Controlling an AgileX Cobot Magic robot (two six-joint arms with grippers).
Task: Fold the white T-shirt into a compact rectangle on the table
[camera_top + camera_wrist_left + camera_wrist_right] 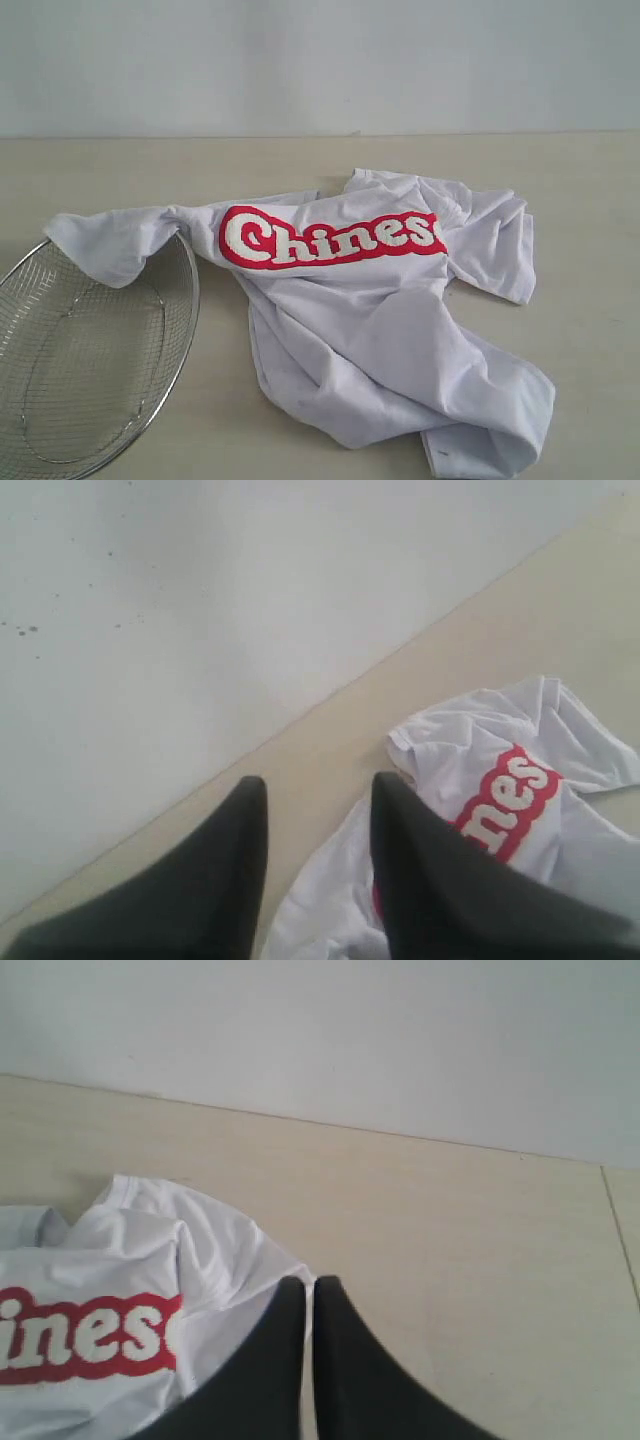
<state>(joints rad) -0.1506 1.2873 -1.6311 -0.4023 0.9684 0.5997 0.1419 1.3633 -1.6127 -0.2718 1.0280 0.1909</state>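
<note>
Sitting nearest the exterior camera, at the lower left, a round wire-mesh metal basket (100,380) rests on the wide, matte pale beige table (580,330). Just beside it lies the white short-sleeved cotton T-shirt (380,340), unfolded and rumpled, chest side up. Its lower part is bunched in loose creases toward the near right, with the hem curled over on itself. One sleeve (110,245) stretches left and drapes over the basket's far rim, touching the wire, while the rest of the garment lies on the tabletop. Farther back, the white lettering on a red band (330,238) runs across the chest, slightly slanted. Beyond it the other sleeve (495,245) folds out to the right, and the neck area is crumpled at the shirt's far edge. Bare tabletop continues behind the shirt up to a plain pale wall (320,60).

Neither arm shows in the exterior view. In the left wrist view, the left gripper (318,780) has its two dark fingers (230,880) partly open with tabletop and part of the shirt showing between them, hovering above the shirt and gripping nothing. In the right wrist view, the right gripper (308,1282) has its fingers drawn together to a thin slit, empty, above the shirt's edge near the end of the lettering.
</note>
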